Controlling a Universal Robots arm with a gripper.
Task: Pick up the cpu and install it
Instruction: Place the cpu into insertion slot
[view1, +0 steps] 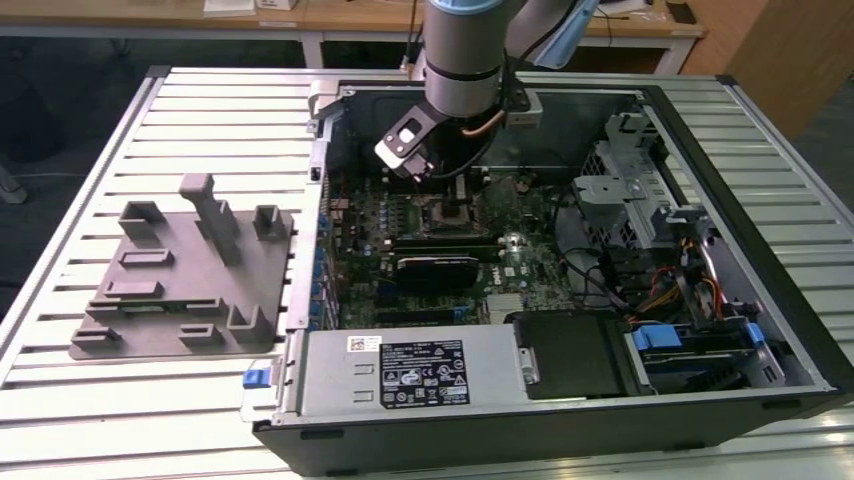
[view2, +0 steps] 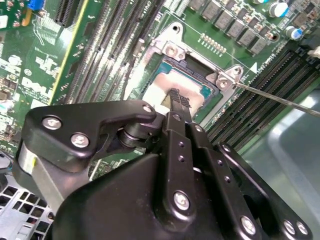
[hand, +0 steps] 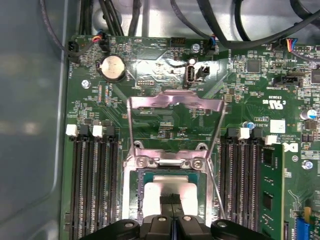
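The cpu (hand: 150, 192) lies flat in the motherboard socket (hand: 131, 200), its silvery top showing inside the metal frame. In both wrist views my gripper (hand: 171, 199) is directly over it, its two black fingers pressed together with the tips at the cpu's (view2: 155, 87) top face. I cannot tell whether the tips touch it. Nothing is held between the fingers. The socket's load plate (hand: 175, 102) stands swung open beyond the socket, and its thin lever (view2: 280, 100) sticks out to one side. In the exterior view the gripper (view1: 451, 168) hangs inside the open computer case over the socket (view1: 451, 213).
A grey plastic tray (view1: 174, 290) with upright blocks lies on the slatted table at the exterior view's left. Inside the case are a power supply (view1: 400, 370), drive bays (view1: 654, 200) and cables. Memory slots flank the socket, and one slot holds a stick (hand: 272, 190).
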